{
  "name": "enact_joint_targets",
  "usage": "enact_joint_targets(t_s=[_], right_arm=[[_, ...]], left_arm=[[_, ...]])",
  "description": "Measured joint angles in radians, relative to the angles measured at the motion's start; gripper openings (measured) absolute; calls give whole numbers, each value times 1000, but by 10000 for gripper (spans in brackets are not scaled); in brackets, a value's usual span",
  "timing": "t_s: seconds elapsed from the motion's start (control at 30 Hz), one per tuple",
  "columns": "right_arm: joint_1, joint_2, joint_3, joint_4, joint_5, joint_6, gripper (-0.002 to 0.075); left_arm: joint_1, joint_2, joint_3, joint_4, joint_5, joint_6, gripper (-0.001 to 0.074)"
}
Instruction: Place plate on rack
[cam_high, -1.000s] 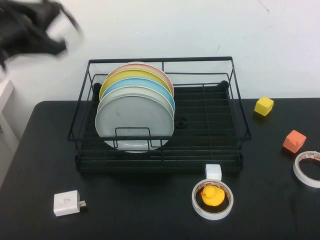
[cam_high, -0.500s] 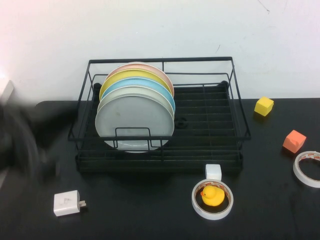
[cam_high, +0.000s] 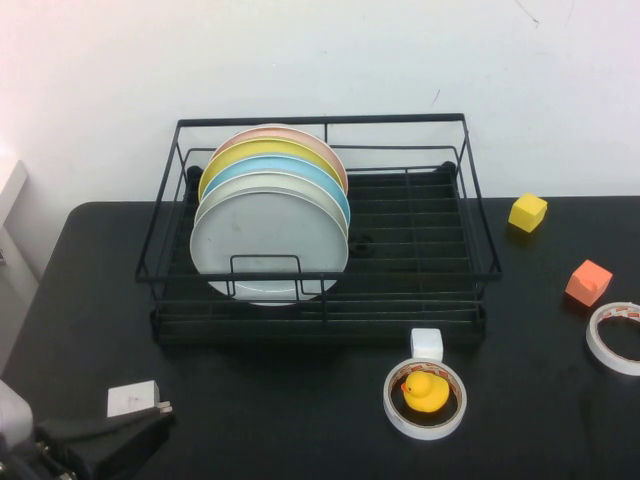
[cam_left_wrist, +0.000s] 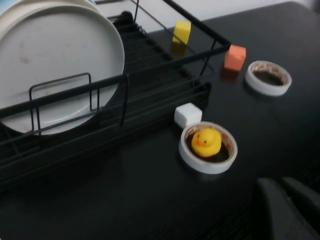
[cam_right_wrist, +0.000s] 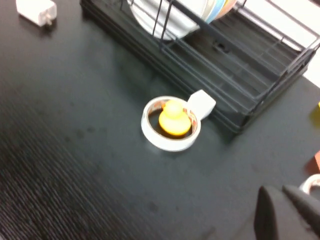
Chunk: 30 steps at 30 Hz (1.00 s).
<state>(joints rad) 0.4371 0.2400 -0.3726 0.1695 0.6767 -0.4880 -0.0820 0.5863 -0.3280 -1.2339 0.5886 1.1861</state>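
At the near left, the left pincer (cam_high: 110, 445) hangs well above the black surface with its dark fingers drawn together, empty, partly over a white charger (cam_high: 132, 398); the right pincer (cam_right_wrist: 287, 212) shows only in its wrist view, fingers close together and empty, above the surface; nearer the middle a yellow duck (cam_high: 425, 391) sits inside a tape roll (cam_high: 425, 422), a white cube (cam_high: 427, 344) touching the roll's far side; beyond, the plate (cam_high: 268, 245) stands upright at the front of a row of plates in the rack (cam_high: 410, 300); an orange block (cam_high: 588, 282), second tape roll (cam_high: 615, 338) and yellow block (cam_high: 527, 212) lie right; no writing is legible.
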Motion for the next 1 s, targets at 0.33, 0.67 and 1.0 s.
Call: enact_joint_targets(t_s=[0.33,0.67,1.0], right_arm=[[0,-4,0,74,-6,-4,-2],[0,-4,0,78,-6,-4,-2],[0,-4,0,80,-6,-4,-2]], left_arm=[[0,-5,9,-51,-7,16,0],[0,-5,9,-66,35,16,0],[0,-9,70,-220,-128,20,0]])
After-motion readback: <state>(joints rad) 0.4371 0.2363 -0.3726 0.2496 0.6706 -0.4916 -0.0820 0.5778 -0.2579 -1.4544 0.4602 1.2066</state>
